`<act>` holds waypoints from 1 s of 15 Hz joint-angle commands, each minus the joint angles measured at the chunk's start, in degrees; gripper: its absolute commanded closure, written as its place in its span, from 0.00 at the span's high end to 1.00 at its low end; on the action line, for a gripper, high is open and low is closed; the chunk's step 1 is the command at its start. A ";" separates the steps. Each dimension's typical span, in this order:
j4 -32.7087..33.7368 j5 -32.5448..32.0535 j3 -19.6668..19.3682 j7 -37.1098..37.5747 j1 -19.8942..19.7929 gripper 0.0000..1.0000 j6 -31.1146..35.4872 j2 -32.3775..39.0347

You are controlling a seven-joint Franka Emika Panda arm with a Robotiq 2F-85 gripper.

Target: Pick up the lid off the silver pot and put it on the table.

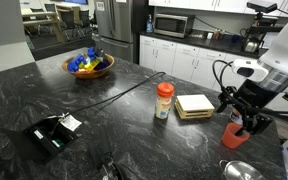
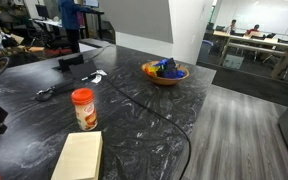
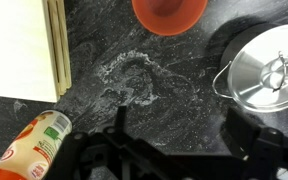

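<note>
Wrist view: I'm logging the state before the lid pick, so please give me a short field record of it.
lid: on the pot, knob up
pot: right edge, partly cut off
gripper: open, empty, over bare table, left of the pot
cup: red, top edge, apart from the pot
jar: lower left corner
board: upper left

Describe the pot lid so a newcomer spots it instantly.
In the wrist view, on the black marbled table, find the silver pot right of the red cup. The lid sits on it: a shiny round metal disc with a small centre handle, unlike the plastic cup or jar.
</note>
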 commanded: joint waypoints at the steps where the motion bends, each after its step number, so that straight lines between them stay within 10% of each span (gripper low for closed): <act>1: 0.11 -0.01 0.74 0.16 0.04 1.00 -0.24 -0.38; 15: -0.18 0.37 4.21 -0.23 5.66 1.00 -1.45 1.83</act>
